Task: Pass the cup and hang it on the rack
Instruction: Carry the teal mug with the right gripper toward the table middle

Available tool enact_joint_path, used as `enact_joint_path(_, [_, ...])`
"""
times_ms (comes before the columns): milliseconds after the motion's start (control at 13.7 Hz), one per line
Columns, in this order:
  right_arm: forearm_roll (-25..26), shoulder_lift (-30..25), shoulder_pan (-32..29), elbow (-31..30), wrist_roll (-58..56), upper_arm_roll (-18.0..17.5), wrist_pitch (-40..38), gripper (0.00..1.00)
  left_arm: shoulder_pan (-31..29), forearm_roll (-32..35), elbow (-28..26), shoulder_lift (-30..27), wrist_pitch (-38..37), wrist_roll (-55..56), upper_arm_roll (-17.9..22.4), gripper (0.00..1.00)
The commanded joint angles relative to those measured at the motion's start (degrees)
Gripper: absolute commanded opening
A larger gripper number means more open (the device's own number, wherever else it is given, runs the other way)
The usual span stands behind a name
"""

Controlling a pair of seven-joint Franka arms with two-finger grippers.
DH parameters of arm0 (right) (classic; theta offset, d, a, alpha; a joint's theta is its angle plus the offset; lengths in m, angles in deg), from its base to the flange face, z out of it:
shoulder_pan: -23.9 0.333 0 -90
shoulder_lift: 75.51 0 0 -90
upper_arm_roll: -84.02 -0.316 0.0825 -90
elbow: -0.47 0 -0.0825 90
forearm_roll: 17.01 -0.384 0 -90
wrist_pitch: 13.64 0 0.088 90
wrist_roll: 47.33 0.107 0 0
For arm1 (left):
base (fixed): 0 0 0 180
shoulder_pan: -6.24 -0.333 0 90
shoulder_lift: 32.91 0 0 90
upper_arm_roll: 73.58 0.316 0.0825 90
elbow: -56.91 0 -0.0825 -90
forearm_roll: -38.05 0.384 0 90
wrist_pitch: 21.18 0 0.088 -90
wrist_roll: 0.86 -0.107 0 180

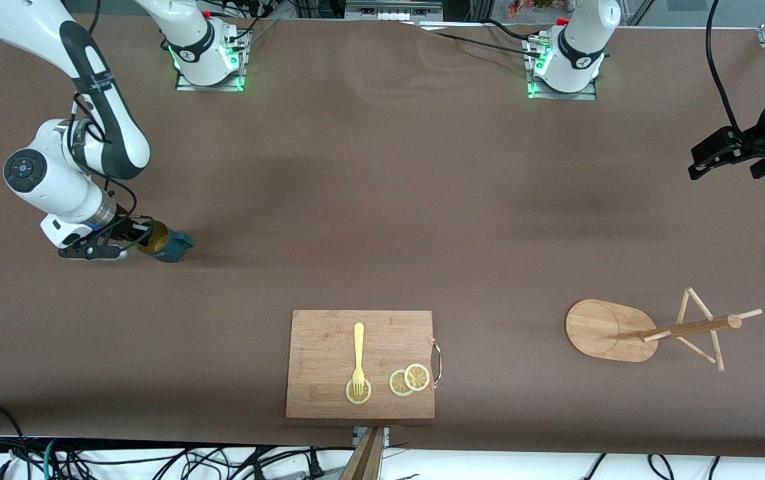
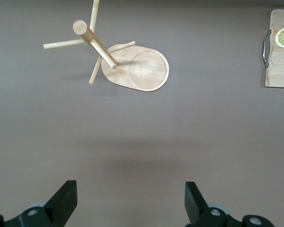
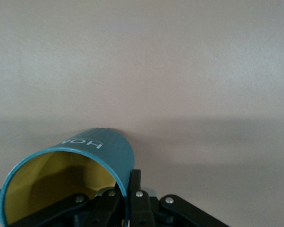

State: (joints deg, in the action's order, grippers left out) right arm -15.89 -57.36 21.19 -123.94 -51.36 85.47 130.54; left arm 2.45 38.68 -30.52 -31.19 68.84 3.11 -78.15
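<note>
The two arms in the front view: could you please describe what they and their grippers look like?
Both arms have glossy white shells with black joint sections and loose black cables alongside. Their bases sit on metal plates lit green, with red fittings near the top. The right arm's wrist ends in a round dark cap with a blue centre. The right gripper and the left gripper are black, with short angular fingers.

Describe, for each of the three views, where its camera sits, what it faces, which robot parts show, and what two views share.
Front view: high across the table, facing both bases; right gripper shut on the cup; left gripper waits.
Left wrist view: above the rack, open fingers showing.
Right wrist view: behind the cup, fingers pinching its rim.
Shared: rack and cutting board in front and left wrist views.
</note>
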Motion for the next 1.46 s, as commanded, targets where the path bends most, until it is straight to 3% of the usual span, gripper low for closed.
enact_joint_path(0, [-0.32, -2.15, -0.01, 7.47, -0.01, -3.72, -13.59, 0.00, -0.44, -0.19, 1.38, 0.65, -0.28, -0.54, -0.27, 1.00])
enact_joint_path(146, [-0.50, -1.45, 0.34, 13.47, 1.39, -8.28, -24.35, 0.00, -0.52, -0.19, 1.38, 0.92, -0.28, -0.54, -0.27, 1.00])
enact_joint_path(366, [-0.50, -1.09, 5.76, 18.13, 12.16, -10.41, -25.35, 0.00, -0.52, -0.28, 1.47, 0.92, -0.28, -0.54, -0.18, 1.00])
enact_joint_path(585, [-0.41, 3.11, 15.96, 24.19, 28.33, -10.41, -25.26, 0.00, -1.31, -0.28, 1.47, 1.01, -0.28, -0.54, -0.18, 1.00])
enact_joint_path(1098, [0.20, 20.50, 35.82, 42.56, 48.03, -10.15, -23.42, 0.00, -1.75, -0.46, 1.47, 1.44, -0.20, -0.54, -0.18, 1.00])
enact_joint_path(1390, [3.00, 25.79, 41.90, 45.04, 56.85, -10.06, -17.19, 0.00, -1.75, -0.54, 1.56, 1.44, -0.20, -0.54, -0.18, 1.00])
